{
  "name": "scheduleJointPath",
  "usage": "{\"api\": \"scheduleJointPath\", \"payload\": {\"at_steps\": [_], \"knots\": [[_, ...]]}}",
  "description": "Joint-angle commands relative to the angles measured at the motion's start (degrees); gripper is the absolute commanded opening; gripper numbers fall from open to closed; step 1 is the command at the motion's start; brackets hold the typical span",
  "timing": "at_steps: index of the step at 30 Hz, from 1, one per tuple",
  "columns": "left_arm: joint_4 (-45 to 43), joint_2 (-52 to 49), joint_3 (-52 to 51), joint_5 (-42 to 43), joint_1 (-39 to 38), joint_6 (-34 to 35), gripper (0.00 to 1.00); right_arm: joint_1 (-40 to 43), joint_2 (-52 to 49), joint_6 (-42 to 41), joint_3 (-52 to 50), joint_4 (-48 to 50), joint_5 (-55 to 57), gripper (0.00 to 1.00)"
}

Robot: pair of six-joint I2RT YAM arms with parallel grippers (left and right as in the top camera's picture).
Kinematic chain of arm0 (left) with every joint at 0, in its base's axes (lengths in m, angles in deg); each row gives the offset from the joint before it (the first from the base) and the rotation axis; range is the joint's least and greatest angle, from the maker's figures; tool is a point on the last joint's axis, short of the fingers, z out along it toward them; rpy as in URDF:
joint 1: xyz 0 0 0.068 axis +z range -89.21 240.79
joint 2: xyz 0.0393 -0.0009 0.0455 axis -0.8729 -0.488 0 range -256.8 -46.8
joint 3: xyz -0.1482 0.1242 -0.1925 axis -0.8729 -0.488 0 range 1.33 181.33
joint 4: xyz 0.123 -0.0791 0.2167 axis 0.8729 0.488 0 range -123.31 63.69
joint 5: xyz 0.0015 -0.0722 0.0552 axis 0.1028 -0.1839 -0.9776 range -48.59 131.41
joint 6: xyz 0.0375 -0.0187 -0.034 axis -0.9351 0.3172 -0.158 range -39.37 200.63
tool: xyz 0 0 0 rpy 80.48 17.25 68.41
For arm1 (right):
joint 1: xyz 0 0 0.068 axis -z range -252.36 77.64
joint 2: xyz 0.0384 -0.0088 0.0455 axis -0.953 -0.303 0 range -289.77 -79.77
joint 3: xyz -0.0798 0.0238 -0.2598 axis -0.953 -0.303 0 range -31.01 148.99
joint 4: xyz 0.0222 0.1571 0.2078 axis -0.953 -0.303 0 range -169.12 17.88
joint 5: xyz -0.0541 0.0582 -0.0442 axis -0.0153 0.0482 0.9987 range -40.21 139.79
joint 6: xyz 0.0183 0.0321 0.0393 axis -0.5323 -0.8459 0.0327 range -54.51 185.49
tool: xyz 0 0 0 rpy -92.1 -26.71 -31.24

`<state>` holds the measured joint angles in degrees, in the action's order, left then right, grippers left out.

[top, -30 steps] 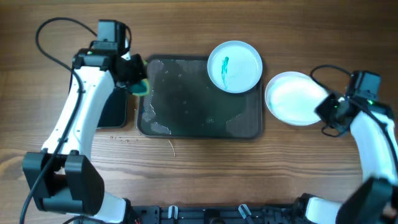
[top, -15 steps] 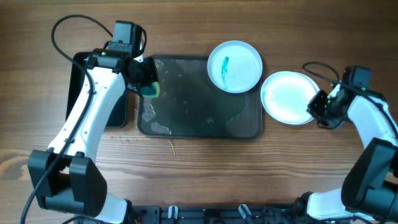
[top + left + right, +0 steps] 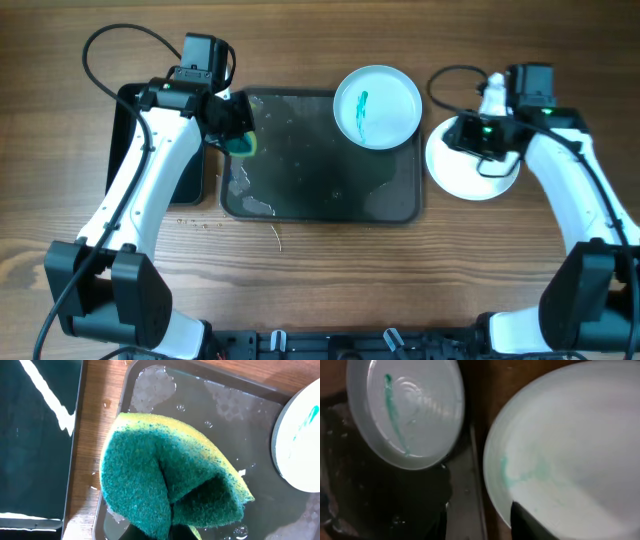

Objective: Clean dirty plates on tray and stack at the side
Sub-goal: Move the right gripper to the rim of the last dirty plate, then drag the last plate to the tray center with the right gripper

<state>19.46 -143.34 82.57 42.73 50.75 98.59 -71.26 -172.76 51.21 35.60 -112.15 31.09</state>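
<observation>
Left fingers (image 3: 181, 535) clench a green sponge (image 3: 165, 480); right fingers (image 3: 532, 522) spread above a plate (image 3: 570, 450).

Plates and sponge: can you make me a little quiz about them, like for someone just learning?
1. True or false: the sponge lies flat on the tray with nothing holding it.
2. Where does the streaked plate sit? A: on the tray's far right corner. B: on the bare wood. C: on top of another plate.
3. Fill in: the ___ gripper hovers over the plate beside the tray.

Key: 1 false, the left gripper has it pinched in its jaws. 2 A. 3 right.
</observation>
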Motion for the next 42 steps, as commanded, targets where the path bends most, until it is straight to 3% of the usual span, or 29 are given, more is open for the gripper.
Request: {"api": "scheduleJointPath", "payload": {"at_steps": [1, 5, 7, 9, 12, 21, 27, 37, 40, 42], "knots": [[-0.15, 0.09, 0.33, -0.79, -0.24, 0.50, 0.04, -4.92, -1.86, -3.96, 3.85, 1.20, -1.92, 0.43], [-0.13, 0.09, 0.33, -0.81, -0.24, 0.50, 0.04, -7.65, -8.70, -6.45, 11.67, -2.97, 1.09, 0.43], [-0.13, 0.09, 0.33, -0.79, -0.24, 0.50, 0.04, -8.98, -12.57, -10.43, 14.19, -3.93, 3.26, 0.38], [-0.13, 0.09, 0.33, -0.79, -0.24, 0.52, 0.04, -10.12, -15.08, -16.65, 14.27, -4.15, 6.75, 0.32], [0.09, 0.09, 0.33, -0.81, -0.24, 0.50, 0.04, -11.56, -18.43, -20.46, 14.27, -3.52, 8.48, 0.32], [0.48, 0.09, 0.33, -1.01, -0.24, 0.48, 0.04, -13.79, -25.03, -21.88, 14.27, -0.39, 11.43, 0.26], [0.48, 0.09, 0.33, -1.01, -0.24, 0.48, 0.04, -15.54, -25.86, -18.56, 13.53, -1.62, 10.62, 0.04], [0.50, 0.09, 0.33, -1.01, -0.24, 0.48, 0.04, -20.96, -24.33, -11.98, 13.60, -8.94, 0.35, 0.05], [0.50, 0.09, 0.33, -1.01, -0.24, 0.48, 0.04, -21.57, -22.58, -10.40, 13.70, -9.97, 0.37, 0.22], [0.48, 0.09, 0.33, -1.01, -0.24, 0.48, 0.04, -21.33, -21.84, -6.16, 13.79, -9.03, 0.79, 0.40]]}}
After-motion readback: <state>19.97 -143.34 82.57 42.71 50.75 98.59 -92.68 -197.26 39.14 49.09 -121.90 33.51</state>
